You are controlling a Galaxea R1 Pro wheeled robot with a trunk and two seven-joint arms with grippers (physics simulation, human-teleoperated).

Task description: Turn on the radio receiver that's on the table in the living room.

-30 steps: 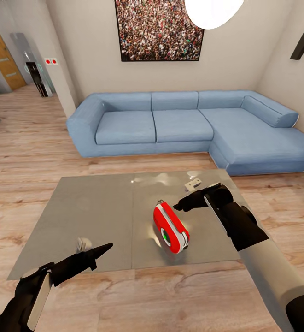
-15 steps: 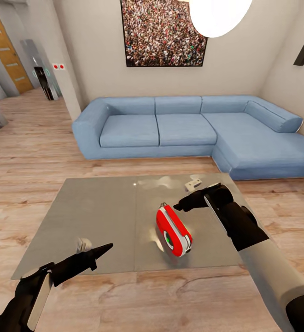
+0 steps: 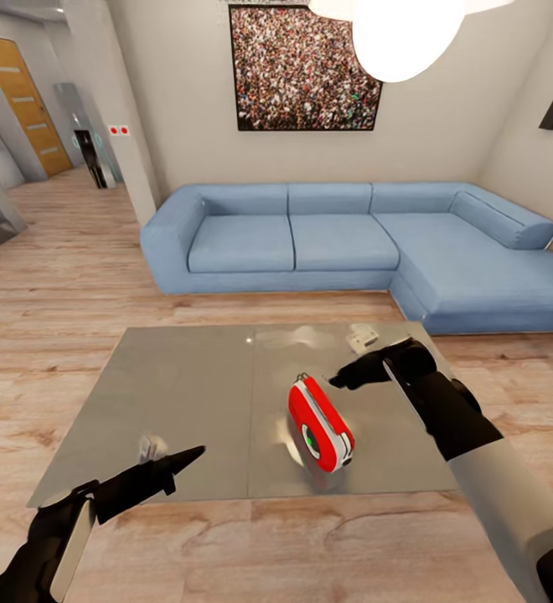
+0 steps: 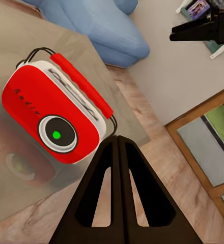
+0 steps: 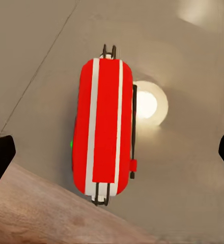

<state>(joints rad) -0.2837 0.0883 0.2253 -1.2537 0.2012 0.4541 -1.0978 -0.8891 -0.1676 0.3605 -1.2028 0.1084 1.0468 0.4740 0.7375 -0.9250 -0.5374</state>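
- Head view: the radio receiver (image 3: 320,423), small and glossy red with white trim, stands on the table (image 3: 184,394), on the panel nearer the right arm and towards the robot's edge of it.
- The radio's long axis runs slantwise from the sofa (image 3: 352,247) side back towards the robot. Its dial face, with a green dot at the centre, is turned towards the robot's left.
- The right gripper (image 3: 356,374) hangs above the radio's sofa-side end, clearly the nearer of the 2 grippers. In the right wrist view it looks straight down on the radio's top (image 5: 106,132), and its 2 fingertips sit far apart at opposite edges of that picture, with nothing between them.
- The left gripper (image 3: 163,467) is well apart from the radio, over the robot's edge of the table on the other panel. In the left wrist view its 2 fingers (image 4: 99,188) meet at their tips, pressed together and holding nothing, and they point past the radio's right-hand end, with the dial (image 4: 57,134) off to their left.
- My reading: the right arm is closer but is above the top, while the dial faces the left arm, so which arm suits the press depends on where the switch is, and I cannot tell that.
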